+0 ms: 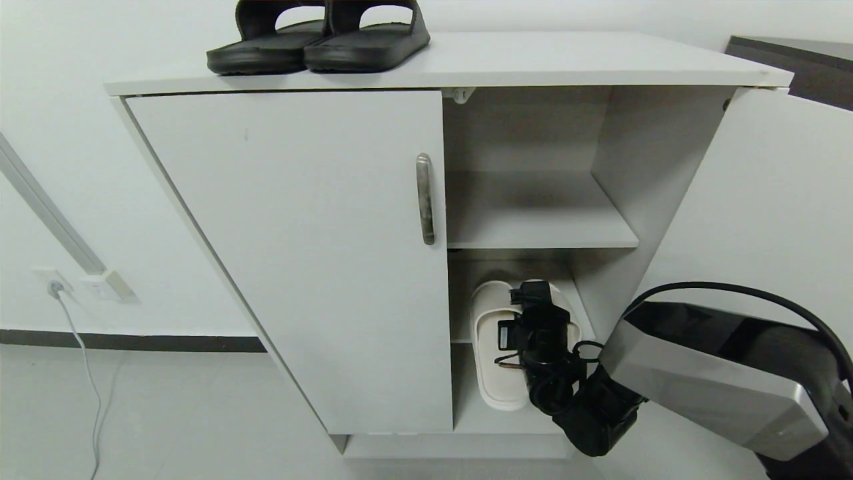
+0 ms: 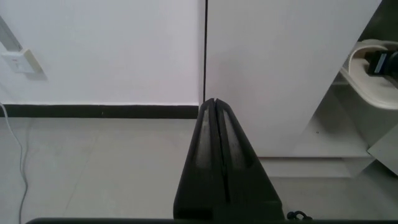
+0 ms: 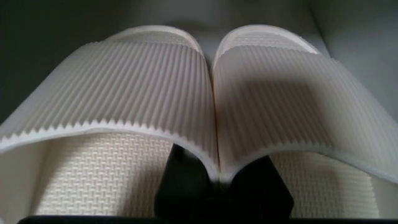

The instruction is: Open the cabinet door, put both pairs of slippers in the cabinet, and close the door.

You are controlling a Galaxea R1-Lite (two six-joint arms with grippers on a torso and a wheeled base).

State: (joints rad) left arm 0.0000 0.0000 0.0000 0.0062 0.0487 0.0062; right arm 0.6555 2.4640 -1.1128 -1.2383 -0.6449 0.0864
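Observation:
A pair of black slippers stands on top of the white cabinet, at its left end. The cabinet's left door is closed and its right door is swung open. The white slippers lie side by side in the lower compartment, toes inward. My right gripper reaches into them, shut on the two adjoining strap edges. My left gripper is shut and holds nothing, low above the floor before the closed door. One white slipper shows at the side there.
The shelf above the white slippers is bare. A metal handle runs down the closed door's right edge. A wall socket with a hanging cable is at the left. Dark furniture stands behind the open door.

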